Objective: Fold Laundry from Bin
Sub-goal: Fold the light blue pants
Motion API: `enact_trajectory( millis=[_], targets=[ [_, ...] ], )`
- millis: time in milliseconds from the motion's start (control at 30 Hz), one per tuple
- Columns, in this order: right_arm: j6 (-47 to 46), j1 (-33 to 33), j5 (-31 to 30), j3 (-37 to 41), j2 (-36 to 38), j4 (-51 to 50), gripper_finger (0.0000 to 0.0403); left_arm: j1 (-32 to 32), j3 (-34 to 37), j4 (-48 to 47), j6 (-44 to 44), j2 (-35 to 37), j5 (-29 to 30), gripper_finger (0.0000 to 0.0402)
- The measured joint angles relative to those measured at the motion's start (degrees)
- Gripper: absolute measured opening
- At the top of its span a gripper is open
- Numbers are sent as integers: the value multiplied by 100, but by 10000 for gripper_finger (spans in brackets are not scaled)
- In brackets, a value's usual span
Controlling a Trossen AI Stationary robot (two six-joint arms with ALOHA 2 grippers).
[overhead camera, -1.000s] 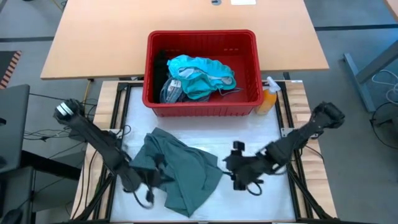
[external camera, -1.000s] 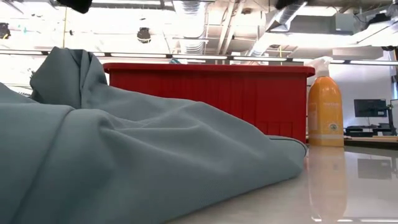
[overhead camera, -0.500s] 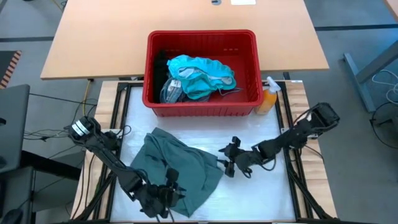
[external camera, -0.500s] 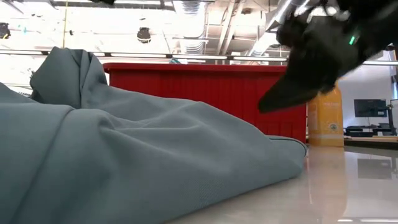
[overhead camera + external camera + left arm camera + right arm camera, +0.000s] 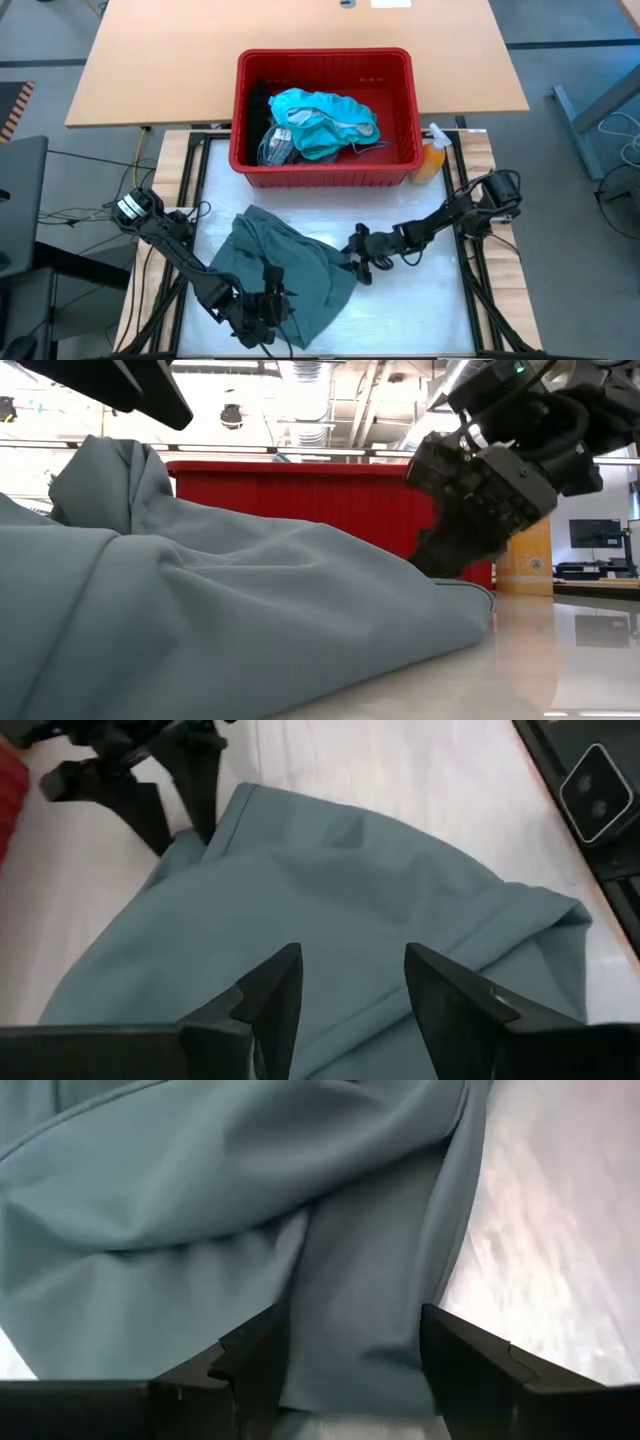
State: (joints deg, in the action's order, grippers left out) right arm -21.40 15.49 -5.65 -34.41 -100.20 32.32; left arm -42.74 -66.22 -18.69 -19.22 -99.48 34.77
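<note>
A dull grey-green garment (image 5: 290, 270) lies crumpled on the white table (image 5: 410, 215), in front of the red bin (image 5: 325, 55). Teal and dark laundry (image 5: 320, 120) fills the bin. My left gripper (image 5: 268, 305) stands open above the garment's near part (image 5: 350, 870), clear of the cloth. My right gripper (image 5: 352, 258) is open and low at the garment's right edge. Its fingers stand on either side of a fold there (image 5: 360, 1280). My right gripper comes at the garment's right edge (image 5: 450, 585) slanting down from the table's right. The open fingers (image 5: 255, 1355) lie on either side of a fold of cloth that rests on the table. I cannot tell whether they touch it.
An orange spray bottle (image 5: 432, 158) stands at the bin's right near corner. A wooden table (image 5: 300, 30) lies beyond the bin. Bare white surface stretches right of the garment (image 5: 560, 660). Black frame rails run along both table sides.
My right gripper has come down and moved toward the table's left, reaching the garment's right edge. My left gripper has moved toward the table's right and near edge over the garment. The garment lies much as before.
</note>
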Motion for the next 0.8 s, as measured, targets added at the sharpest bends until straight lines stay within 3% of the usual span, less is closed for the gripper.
enact_trajectory(
  millis=[500,800],
  targets=[
    [-204,861,-13,-4,11,-12,244,2,0,-147,-22,0,-6,171],
    [-444,792,52,-4,11,94,244,-56,11,-749,-835,0,-342,171]
  ],
)
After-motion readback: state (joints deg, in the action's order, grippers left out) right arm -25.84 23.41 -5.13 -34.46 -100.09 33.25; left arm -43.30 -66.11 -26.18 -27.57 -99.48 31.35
